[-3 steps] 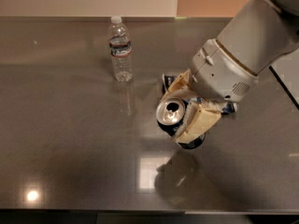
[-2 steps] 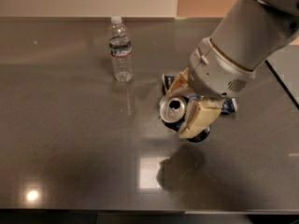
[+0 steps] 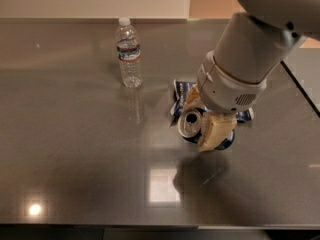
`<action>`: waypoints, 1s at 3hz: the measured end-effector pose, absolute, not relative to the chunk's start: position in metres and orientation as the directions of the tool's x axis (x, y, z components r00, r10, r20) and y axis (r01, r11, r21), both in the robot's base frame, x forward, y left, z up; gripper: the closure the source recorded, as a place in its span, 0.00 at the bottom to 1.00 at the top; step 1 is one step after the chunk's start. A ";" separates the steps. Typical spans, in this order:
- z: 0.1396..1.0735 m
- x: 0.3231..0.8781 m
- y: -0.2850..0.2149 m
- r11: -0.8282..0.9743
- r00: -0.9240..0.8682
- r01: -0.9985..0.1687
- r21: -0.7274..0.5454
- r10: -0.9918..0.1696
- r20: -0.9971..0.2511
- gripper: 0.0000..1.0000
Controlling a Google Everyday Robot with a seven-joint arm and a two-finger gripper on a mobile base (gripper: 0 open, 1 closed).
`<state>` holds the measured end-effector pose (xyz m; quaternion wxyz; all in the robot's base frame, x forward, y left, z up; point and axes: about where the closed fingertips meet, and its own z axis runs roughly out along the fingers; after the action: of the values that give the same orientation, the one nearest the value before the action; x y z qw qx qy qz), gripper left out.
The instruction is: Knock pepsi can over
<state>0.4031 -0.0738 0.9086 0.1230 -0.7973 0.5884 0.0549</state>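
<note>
The pepsi can (image 3: pixel 191 124) is dark blue with a silver top. It sits at the table's middle right, tilted so its round top faces the camera. My gripper (image 3: pixel 203 127) is right at the can, with its tan parts on either side of it and the white arm reaching down from the upper right. The arm hides part of the can's body.
A clear plastic water bottle (image 3: pixel 128 53) stands upright to the far left of the can. A flat dark blue chip bag (image 3: pixel 181 91) lies just behind the can, partly under the arm. The grey table (image 3: pixel 75 154) ends at its right edge (image 3: pixel 305 96) close to the arm.
The gripper and the can have shifted slightly to the right together. The arm now leans in more steeply from the upper right. The bottle and bag have not moved.
</note>
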 end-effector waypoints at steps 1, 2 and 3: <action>0.895 0.399 -0.078 -0.307 0.326 -0.942 -0.135 -0.934 -0.149 1.00; 0.878 0.395 -0.080 -0.337 0.346 -0.934 -0.118 -0.935 -0.073 0.83; 0.868 0.394 -0.080 -0.352 0.357 -0.930 -0.107 -0.934 -0.029 0.61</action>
<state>0.3945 -0.0805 0.8675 0.0522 -0.8220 0.5668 -0.0185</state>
